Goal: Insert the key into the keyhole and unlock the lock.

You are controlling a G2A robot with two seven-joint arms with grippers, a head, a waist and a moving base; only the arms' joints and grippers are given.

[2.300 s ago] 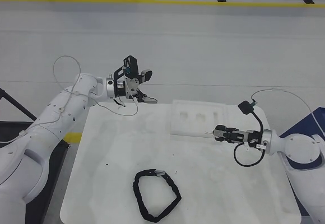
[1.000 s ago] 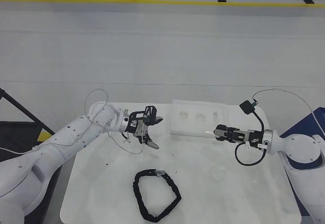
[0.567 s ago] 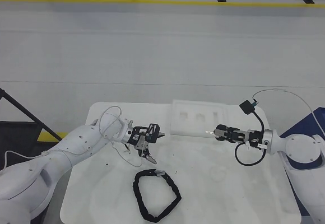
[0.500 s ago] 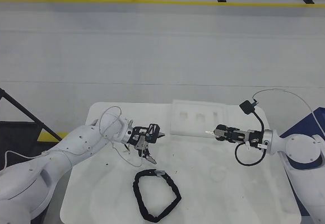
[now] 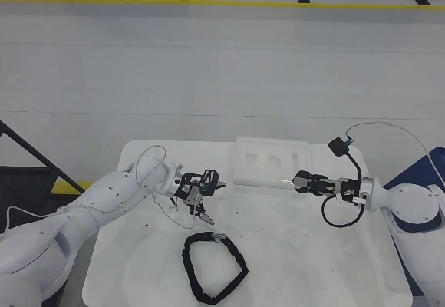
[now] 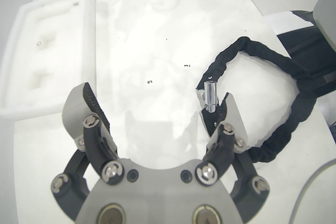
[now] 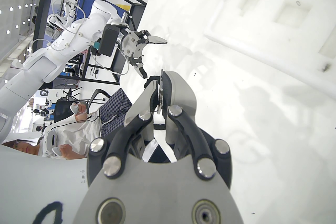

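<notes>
We fear the spread left fingers point(image 6: 78, 104) may nudge the lock point(image 6: 302, 109), and the key point(image 7: 161, 78) pinched in the right fingers point(image 7: 178, 88) slips.

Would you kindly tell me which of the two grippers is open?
The left gripper, spread wide beside the chrome lock cylinder; the right gripper is shut on the key.

Small printed mark with a wave sign on the white wrist casing point(image 7: 83, 175) just behind the right jaws; black scrawl point(image 7: 50, 209) farther back, unreadable.
</notes>
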